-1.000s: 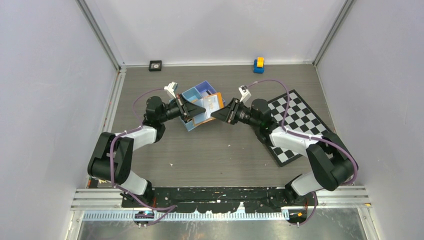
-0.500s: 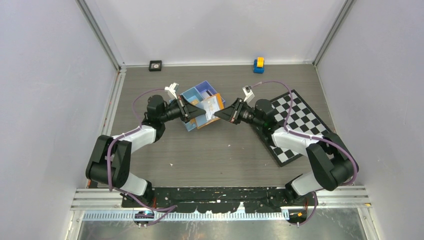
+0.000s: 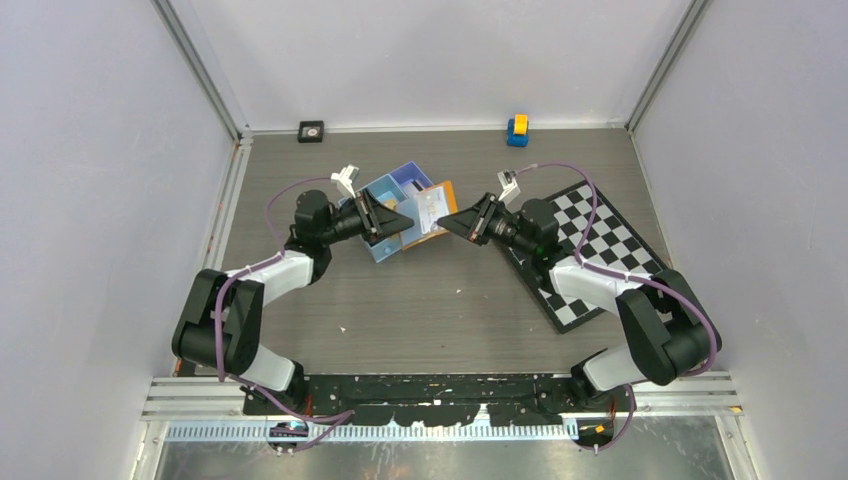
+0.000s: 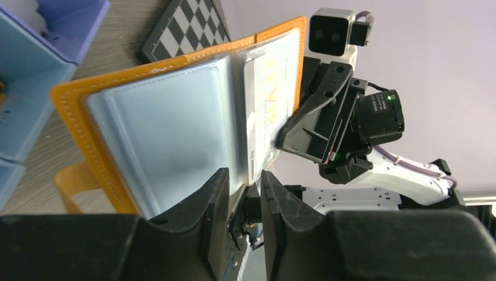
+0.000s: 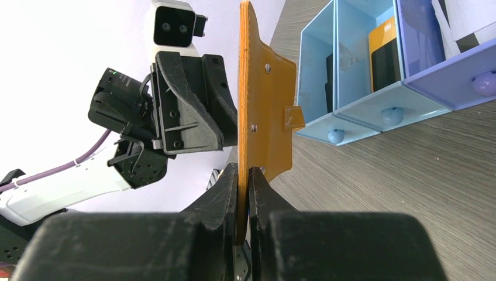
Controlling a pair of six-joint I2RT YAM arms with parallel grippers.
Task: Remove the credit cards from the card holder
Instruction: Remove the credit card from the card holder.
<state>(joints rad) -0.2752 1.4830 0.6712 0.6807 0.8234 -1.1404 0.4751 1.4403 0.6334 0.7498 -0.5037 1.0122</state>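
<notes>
The orange card holder (image 3: pixel 445 193) hangs open in the air between my two grippers, its pale inside facing the left one. In the left wrist view its clear sleeves (image 4: pixel 164 129) show, with a white credit card (image 4: pixel 270 96) in the right-hand sleeve. My left gripper (image 4: pixel 244 182) has its jaws slightly apart, and the card's lower edge reaches into the gap without being pinched. My right gripper (image 5: pixel 244 175) is shut on the lower edge of the holder's orange cover (image 5: pixel 263 99). From above, the left gripper (image 3: pixel 408 224) and right gripper (image 3: pixel 443 224) point at each other.
A blue compartment tray (image 3: pixel 385 190) lies just behind the left gripper and holds dark and orange items (image 5: pixel 383 52). A checkerboard mat (image 3: pixel 600 250) lies under the right arm. A yellow and blue toy (image 3: pixel 517 130) and a small black object (image 3: pixel 311 130) sit at the back wall.
My left jaws have parted from shut. My right gripper closed on the holder's cover and drew back to the right, carrying the holder a little that way.
</notes>
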